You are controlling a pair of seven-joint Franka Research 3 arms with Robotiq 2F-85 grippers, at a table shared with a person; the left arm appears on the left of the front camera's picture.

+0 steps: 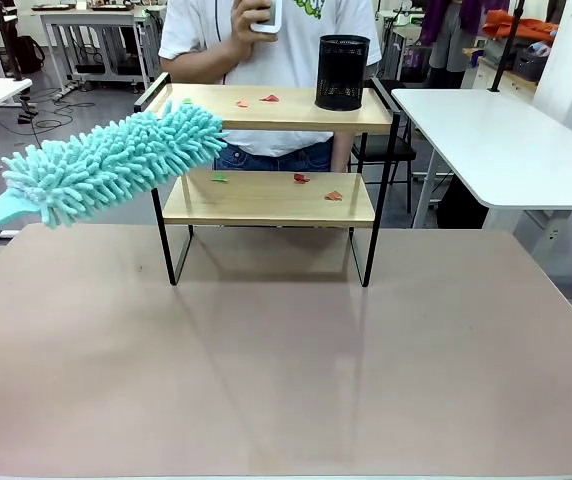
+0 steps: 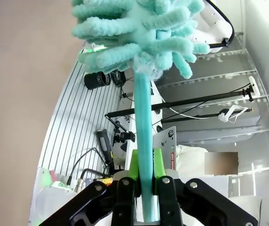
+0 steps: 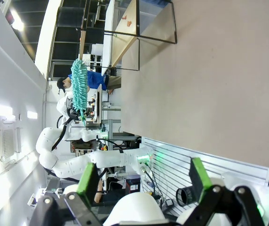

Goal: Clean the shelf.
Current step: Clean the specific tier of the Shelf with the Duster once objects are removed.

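Left gripper (image 2: pixel 145 165): closed tight on the duster's handle, green pads (image 2: pixel 133 165) pressing it from both sides, in the left wrist view.
Duster (image 1: pixel 116 165): mint-green and shaggy; it comes in from the left edge of the front view and tilts up toward the right, held above the table without resting on it.
Duster handle (image 2: pixel 144 132): a flat mint strip that runs straight up out of the jaws to the fluffy head.
Duster and shelf: the tip of the head overlaps the shelf's left front corner, at the height of the top board. Whether it touches the wood or the frame cannot be told.
Table (image 1: pixel 286 370): a dull pink top, bare on the near side.
Shelf (image 1: pixel 256 208): stands upright on the far middle of the table on all four black legs. The duster head lies to its left and slightly nearer.
Top board: two small red scraps (image 1: pixel 269 98) toward the left, and a black mesh cup (image 1: pixel 343 72) upright at the right end.
Lower board: a green scrap (image 1: pixel 220 178) at the left and two red ones further right.
Person (image 1: pixel 296 45): stands just behind the shelf in a white shirt, one hand raised holding something white.
Right gripper (image 3: pixel 144 176): jaws spread wide with nothing between them, well apart from the shelf (image 3: pixel 130 23), in the right wrist view.
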